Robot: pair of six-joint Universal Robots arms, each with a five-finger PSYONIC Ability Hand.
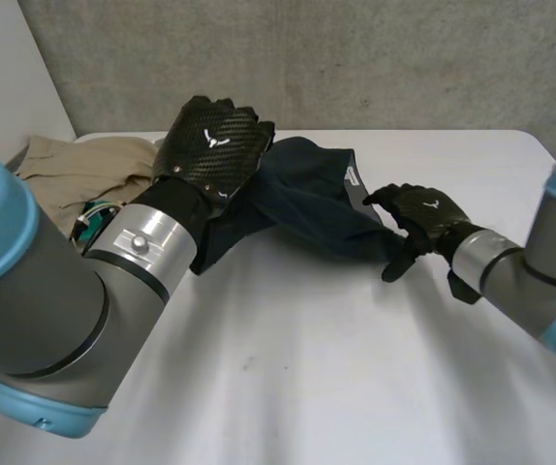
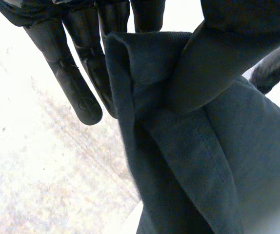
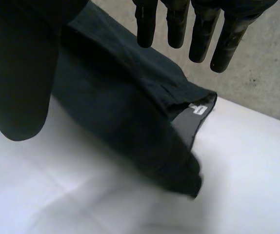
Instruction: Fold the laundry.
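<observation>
Navy garment (image 1: 307,208) lies bunched, nothing folded yet; my left hand (image 1: 210,145) pinches its edge, my right hand (image 1: 423,218) loose-fingered beside it, tan clothes (image 1: 84,165) waiting.

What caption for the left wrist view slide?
Left hand pinching a folded edge of the dark garment above the white table.

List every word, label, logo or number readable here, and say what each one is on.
White tag sewn inside the dark garment: its print is too small to read.
White mark on the back of the left hand: a winged sign, no letters.
The same mark on the back of the right hand: no letters.
No other words or numbers can be read.
</observation>
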